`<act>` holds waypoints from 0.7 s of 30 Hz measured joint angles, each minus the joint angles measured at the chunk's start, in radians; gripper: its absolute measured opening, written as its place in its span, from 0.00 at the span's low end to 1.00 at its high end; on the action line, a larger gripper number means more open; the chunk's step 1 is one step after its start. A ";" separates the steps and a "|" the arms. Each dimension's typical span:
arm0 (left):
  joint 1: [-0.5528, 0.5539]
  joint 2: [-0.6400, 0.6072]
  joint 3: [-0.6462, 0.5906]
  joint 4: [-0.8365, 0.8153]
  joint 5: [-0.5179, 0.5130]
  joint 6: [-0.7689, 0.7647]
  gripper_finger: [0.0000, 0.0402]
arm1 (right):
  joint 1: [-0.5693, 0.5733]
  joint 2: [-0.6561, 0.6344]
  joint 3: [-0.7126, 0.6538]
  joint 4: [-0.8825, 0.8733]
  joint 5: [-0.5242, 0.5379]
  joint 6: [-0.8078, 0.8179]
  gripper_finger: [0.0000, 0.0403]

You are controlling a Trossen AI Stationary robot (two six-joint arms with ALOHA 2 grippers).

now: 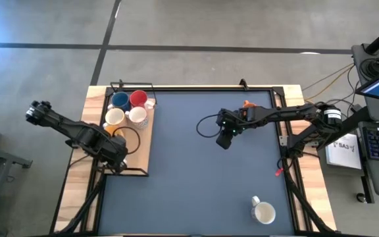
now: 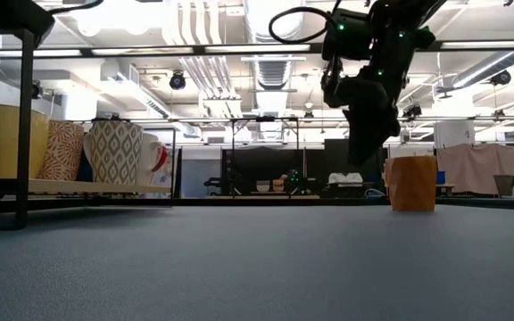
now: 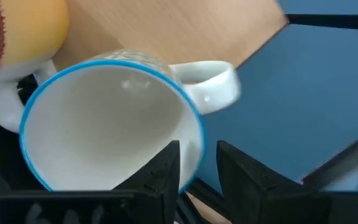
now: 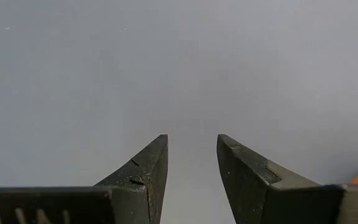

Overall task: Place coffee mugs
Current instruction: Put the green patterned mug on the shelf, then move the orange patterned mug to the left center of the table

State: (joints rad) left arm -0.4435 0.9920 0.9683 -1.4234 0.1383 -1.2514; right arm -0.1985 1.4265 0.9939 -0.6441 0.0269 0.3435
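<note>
Even overhead light fills the room; long ceiling strip lamps (image 2: 239, 46) glare brightly, and the close blue-rimmed white ceramic mug (image 3: 114, 127) is blurred.

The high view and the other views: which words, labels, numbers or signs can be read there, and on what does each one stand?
"SA3": partly readable, on the white paper sheet beside the table's right edge, high view; the smaller print on it is too small to read.
Patterned ceramic mugs on the wooden tray: patterns only, no words.
White mug with blue rim: no text visible.
Nothing else is readable.
</note>
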 joint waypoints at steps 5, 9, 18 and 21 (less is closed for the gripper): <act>0.000 0.000 0.052 -0.027 -0.001 -0.001 0.22 | -0.022 0.000 0.000 0.000 0.000 -0.003 0.32; -0.001 -0.001 0.076 -0.078 -0.035 -0.005 0.22 | -0.023 0.000 0.000 0.000 -0.001 -0.003 0.32; -0.001 0.004 0.142 -0.086 -0.302 0.073 0.22 | -0.033 0.000 0.000 -0.001 -0.026 -0.003 0.32; -0.001 0.007 0.163 -0.082 -0.393 0.093 0.22 | -0.054 -0.006 0.000 -0.006 -0.026 0.000 0.32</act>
State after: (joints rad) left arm -0.4441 0.9987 1.1310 -1.5051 -0.2552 -1.1580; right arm -0.2526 1.4207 0.9939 -0.6506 0.0006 0.3431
